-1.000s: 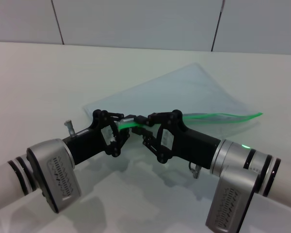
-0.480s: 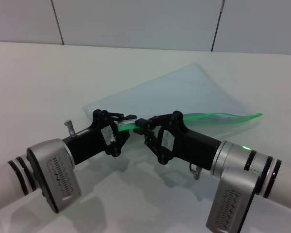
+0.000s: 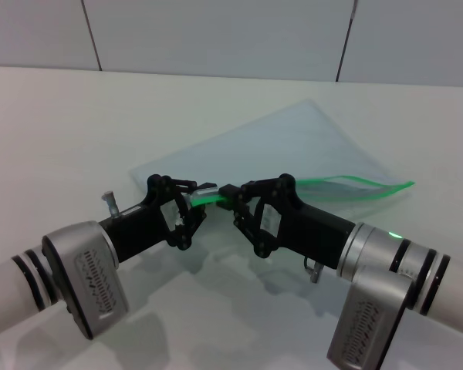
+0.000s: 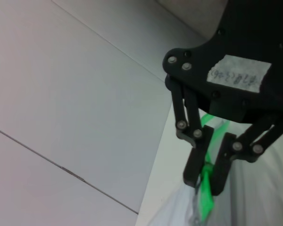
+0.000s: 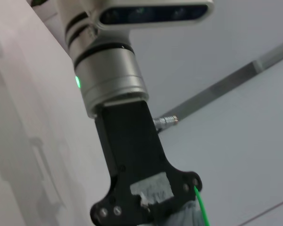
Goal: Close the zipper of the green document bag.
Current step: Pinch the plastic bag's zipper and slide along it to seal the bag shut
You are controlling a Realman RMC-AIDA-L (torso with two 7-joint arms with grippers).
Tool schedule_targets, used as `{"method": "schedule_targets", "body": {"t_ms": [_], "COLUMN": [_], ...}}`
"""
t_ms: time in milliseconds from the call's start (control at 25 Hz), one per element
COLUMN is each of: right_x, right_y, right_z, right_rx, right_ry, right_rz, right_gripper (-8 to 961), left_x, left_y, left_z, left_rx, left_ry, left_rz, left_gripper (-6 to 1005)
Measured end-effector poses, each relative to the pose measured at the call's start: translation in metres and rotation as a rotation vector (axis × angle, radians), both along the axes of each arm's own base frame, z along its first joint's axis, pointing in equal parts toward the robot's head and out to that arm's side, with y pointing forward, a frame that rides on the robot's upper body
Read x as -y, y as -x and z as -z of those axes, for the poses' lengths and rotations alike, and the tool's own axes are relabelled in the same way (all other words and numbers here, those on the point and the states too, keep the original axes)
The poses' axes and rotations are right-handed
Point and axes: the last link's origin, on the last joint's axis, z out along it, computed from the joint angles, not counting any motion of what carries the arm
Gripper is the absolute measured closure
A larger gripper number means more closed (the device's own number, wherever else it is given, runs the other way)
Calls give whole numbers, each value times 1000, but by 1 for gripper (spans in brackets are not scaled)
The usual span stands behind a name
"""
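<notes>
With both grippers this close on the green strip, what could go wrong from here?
1. The left gripper and right gripper meet almost tip to tip on the zipper; a small drift might knock them together.
2. The green document bag is lifted along its near edge and held only by the strip, so a pull might slip it free.
3. Further right the strip bows open, so the slider may jam there.
</notes>
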Motion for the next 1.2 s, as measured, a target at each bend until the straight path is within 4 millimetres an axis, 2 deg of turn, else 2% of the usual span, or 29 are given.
{"method": "schedule_targets", "body": {"t_ms": [480, 1200], "right_x": [-4, -13], "right_y": [-16, -27], "right_z": [-3, -9], "right_rx": [15, 24], "right_ry": [-38, -87], "right_rz": [89, 160], "right_gripper": [872, 873], "left_x": [2, 7], "left_y": [1, 1], "left_z": [-1, -2], "left_rx": [-13, -11], "left_ry": [-18, -25], "left_rz": [17, 45], "left_gripper": [944, 945]}}
